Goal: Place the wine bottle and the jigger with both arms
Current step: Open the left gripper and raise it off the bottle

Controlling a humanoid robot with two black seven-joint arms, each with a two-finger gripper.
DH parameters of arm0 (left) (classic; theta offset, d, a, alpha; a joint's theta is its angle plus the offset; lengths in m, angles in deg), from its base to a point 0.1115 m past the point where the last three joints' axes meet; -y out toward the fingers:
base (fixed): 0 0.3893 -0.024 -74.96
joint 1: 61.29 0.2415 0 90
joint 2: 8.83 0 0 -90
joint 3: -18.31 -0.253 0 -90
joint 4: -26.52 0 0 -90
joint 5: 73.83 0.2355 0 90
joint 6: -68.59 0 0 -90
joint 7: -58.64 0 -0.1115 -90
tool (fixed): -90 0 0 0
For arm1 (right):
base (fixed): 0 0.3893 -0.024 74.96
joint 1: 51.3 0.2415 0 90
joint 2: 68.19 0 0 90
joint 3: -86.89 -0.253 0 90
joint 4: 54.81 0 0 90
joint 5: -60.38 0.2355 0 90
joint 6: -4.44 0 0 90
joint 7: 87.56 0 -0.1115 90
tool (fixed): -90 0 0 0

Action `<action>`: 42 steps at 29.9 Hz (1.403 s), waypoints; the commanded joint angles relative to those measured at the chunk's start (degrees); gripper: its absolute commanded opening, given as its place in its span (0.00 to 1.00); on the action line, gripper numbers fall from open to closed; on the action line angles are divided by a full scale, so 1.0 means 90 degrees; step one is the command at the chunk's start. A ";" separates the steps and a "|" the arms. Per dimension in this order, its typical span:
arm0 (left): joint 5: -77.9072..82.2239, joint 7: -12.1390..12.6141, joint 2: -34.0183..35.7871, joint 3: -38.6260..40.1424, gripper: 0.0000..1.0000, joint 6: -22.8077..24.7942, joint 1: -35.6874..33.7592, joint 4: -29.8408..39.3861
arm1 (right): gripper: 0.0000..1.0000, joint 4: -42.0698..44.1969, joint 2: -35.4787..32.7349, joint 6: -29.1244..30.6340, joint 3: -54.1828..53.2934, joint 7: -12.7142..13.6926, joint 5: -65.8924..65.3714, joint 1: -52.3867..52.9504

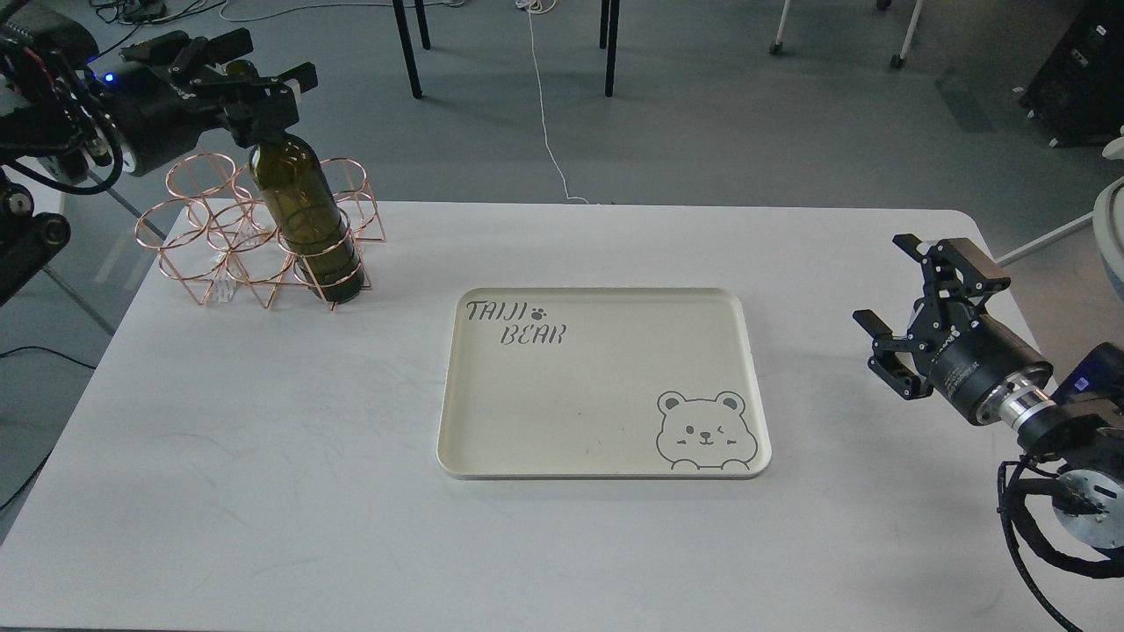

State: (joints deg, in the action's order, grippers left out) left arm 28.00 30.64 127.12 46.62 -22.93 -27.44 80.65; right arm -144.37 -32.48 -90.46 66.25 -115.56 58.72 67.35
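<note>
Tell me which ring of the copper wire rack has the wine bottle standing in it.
The front right ring of the copper wire rack, nearest the tray; the wine bottle stands in it alone, and the other rings look empty.

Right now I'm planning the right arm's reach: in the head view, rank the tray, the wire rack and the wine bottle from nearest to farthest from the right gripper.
From the right gripper:
1. Tray, table centre, to its left.
2. Wine bottle, far left, standing in the rack's near-right ring.
3. Wire rack, mostly beyond the bottle, at the far-left corner.
</note>
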 commanded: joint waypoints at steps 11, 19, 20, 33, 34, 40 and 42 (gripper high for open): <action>-0.4668 0.0000 0.1320 -0.0011 0.99 0.1340 0.0341 0.2304 | 0.99 0.0009 0.0047 -0.0002 -0.0012 0.0000 0.0000 0.0000; -0.6159 0.0000 0.0911 0.0096 0.99 0.1351 0.0926 0.2890 | 0.99 0.0009 0.0125 -0.0002 -0.0031 0.0000 0.0000 0.0000; -0.6168 0.0000 0.0804 0.0135 0.99 0.1341 0.1091 0.2969 | 0.99 0.0009 0.0125 0.0008 -0.0031 0.0000 0.0000 0.0000; -0.6227 0.0346 -0.1803 0.2576 0.99 0.1302 0.3933 0.2999 | 0.99 0.0634 0.0671 -0.0002 -0.0187 0.0000 0.0000 0.0029; -0.6217 0.0415 -0.1892 0.2693 0.99 0.1302 0.4109 0.2999 | 0.99 0.0644 0.0691 -0.0002 -0.0207 0.0000 0.0000 0.0029; -0.6217 0.0630 -0.2449 0.3162 0.99 0.1351 0.4881 0.2979 | 0.99 0.0644 0.0711 -0.0002 -0.0207 0.0000 0.0000 0.0029; -0.6217 0.0757 -0.2498 0.3289 0.99 0.1361 0.5057 0.2969 | 0.99 0.0644 0.0720 -0.0002 -0.0207 0.0000 0.0000 0.0020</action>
State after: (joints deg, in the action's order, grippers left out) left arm -27.97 36.17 105.74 74.61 -10.78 15.72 107.47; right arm -138.58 -26.13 -90.47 64.38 -115.56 58.72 67.62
